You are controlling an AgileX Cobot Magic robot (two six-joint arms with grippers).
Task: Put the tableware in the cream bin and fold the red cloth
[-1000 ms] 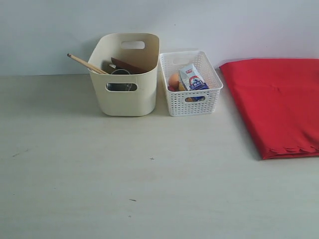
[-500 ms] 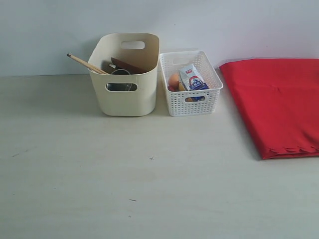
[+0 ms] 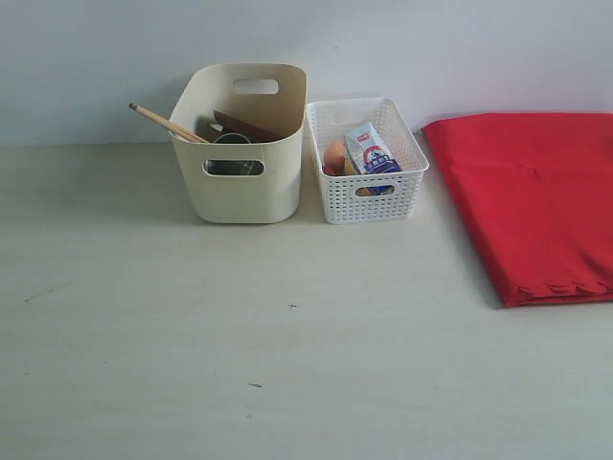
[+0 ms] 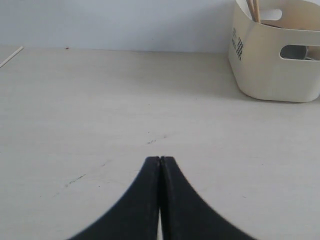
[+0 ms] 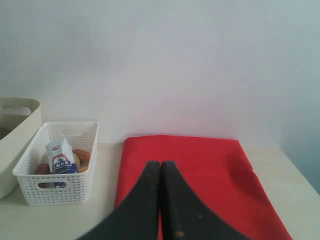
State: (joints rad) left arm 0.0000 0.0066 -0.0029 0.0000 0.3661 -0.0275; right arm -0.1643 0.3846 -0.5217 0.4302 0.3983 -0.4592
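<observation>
Nothing has moved since the earlier frames; bins, cloth and both arms sit as before. Pale wood-grain table [image 3: 287, 335] carries everything. Large bright red cloth [image 3: 536, 201] lies folded flat at the right of the exterior view, scalloped edge toward the camera. It lies just beside the baskets, not touching them.

Tall cream plastic bin [image 3: 244, 196] with oval handle cut-outs stands at the back, left of centre. Wooden chopsticks [image 3: 165, 123] poke out over its left rim. A brown wooden plate [image 3: 247, 126] leans inside, and steel cup [image 3: 233, 166] metal shows through the front cut-out. A small black printed mark [image 4: 239, 46] on the bin's side is unreadable.

Smaller white lattice basket [image 3: 369, 206] sits right against the bin. It holds a small blue-and-white carton [image 3: 371, 151] with a red logo, writing too small to read, and a brownish egg [image 3: 334, 155].

Left pincer [image 4: 159, 160] is pressed together and empty over bare table. Right pincer [image 5: 160, 164] is pressed together and empty, above the cloth's near edge.
</observation>
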